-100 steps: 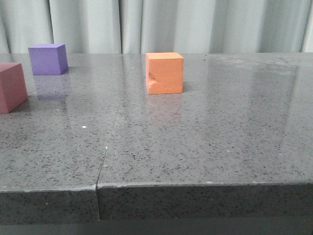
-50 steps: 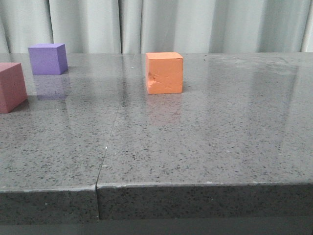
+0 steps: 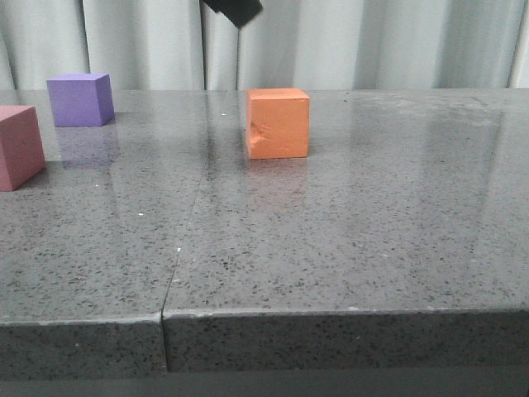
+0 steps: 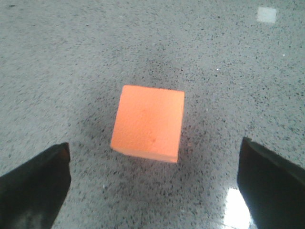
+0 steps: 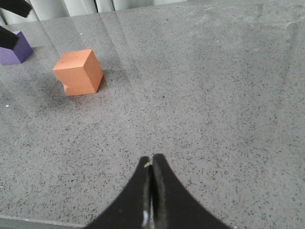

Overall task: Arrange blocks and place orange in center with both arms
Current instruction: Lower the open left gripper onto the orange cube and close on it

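The orange cube (image 3: 278,123), with a dent in its front face, stands on the grey stone table near the middle. It also shows in the left wrist view (image 4: 148,123) and the right wrist view (image 5: 78,72). The purple cube (image 3: 80,99) stands at the back left. The pink cube (image 3: 18,146) is at the left edge, partly cut off. My left gripper (image 4: 153,151) is open and empty, high above the orange cube, with its fingers wide apart. One of its fingers (image 3: 234,8) shows at the top of the front view. My right gripper (image 5: 152,160) is shut and empty, over the table's near right part.
The table's front edge (image 3: 331,313) runs across the foreground, with a seam (image 3: 188,223) between two slabs. A grey curtain (image 3: 372,41) hangs behind the table. The purple cube also shows in the right wrist view (image 5: 14,50).
A black finger of my left gripper has come into the top of the front view above the orange cube. The three cubes have not moved.
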{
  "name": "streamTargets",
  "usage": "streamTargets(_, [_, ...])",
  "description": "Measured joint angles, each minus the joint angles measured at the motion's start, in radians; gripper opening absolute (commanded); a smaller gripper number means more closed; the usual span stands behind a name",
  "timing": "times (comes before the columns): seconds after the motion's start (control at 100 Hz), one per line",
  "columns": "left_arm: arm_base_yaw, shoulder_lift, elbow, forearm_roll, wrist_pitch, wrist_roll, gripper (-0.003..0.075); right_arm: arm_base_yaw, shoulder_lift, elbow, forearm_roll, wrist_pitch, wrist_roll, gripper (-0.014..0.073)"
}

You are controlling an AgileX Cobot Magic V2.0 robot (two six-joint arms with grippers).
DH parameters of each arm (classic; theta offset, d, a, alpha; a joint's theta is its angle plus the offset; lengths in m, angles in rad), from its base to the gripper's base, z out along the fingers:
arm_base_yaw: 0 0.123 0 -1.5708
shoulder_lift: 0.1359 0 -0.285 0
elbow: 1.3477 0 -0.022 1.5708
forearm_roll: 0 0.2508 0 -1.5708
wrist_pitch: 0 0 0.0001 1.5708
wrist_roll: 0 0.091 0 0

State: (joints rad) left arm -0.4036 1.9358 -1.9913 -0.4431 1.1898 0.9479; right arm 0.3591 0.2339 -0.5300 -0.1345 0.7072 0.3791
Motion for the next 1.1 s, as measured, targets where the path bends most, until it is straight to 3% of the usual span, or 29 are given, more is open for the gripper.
streamTargets(0.31, [-0.053, 0.079, -0.022, 0.039, -0.048, 0.016, 0.0669, 0.0, 0.0, 0.054, 0.0, 0.011, 0.0, -0.0067])
streamTargets(0.92, [-0.055, 0.19, -0.022, 0.059, -0.09, 0.023, 0.0666, 0.0, 0.0, 0.056, 0.0, 0.004, 0.0, -0.0067])
streamTargets(0.99, [-0.055, 0.19, -0.022, 0.059, -0.093, 0.028, 0.0622, 0.0, 0.0, 0.056, 0.0, 0.003, 0.0, -0.0067])
streamTargets(1.1, [-0.055, 0.19, -0.022, 0.059, -0.093, 0.034, 0.0465, 0.0, 0.0, 0.056, 0.0, 0.003, 0.0, -0.0067])
